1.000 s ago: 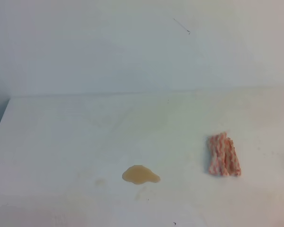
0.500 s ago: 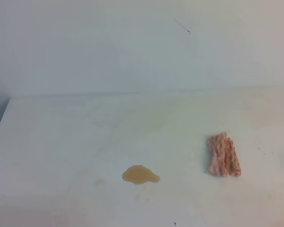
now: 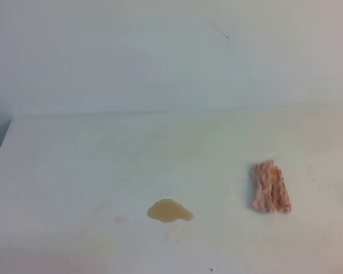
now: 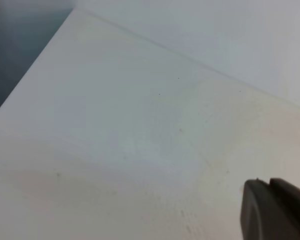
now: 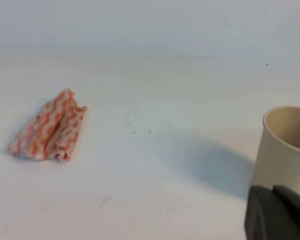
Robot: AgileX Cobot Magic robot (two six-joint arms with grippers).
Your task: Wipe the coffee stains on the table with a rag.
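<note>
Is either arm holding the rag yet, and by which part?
No. The rag lies loose on the table, apart from the coffee stains; nothing is held.

My high view looks down over the table (image 3: pixel 74 171) toward the back wall (image 3: pixel 160 57), from some way off. My left wrist view sits low, facing the table's left far edge. My right wrist view sits low and near, sharing the rag (image 5: pixel 49 126) (image 3: pixel 270 186) with the high view.

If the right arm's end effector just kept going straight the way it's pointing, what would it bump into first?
Probably the cream cup, which stands right ahead of the right end effector. The rag lies well off to the left on the table, outside that line. Depth is hard to judge.
</note>
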